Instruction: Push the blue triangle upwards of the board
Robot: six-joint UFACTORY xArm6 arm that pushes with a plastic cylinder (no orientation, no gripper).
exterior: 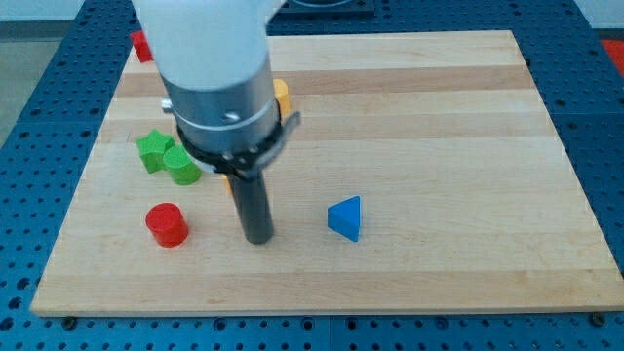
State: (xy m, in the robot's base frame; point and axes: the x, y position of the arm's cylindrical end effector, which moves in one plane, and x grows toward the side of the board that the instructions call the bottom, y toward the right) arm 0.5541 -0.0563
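Blue perforated desk [595, 58] carries a pale wooden board [439, 117]. No pincer is fitted, so its state does not apply; my tip [258, 238] rests on the board's near half, left of centre. Blue triangle [345, 217] lies right of my tip, apart from it. Red cylinder [167, 224] sits left of my tip. Green cylinder [181, 165] touches a green block [152, 150] farther left. Partly hidden behind the arm: an orange block [282, 95] and a red block [140, 45].
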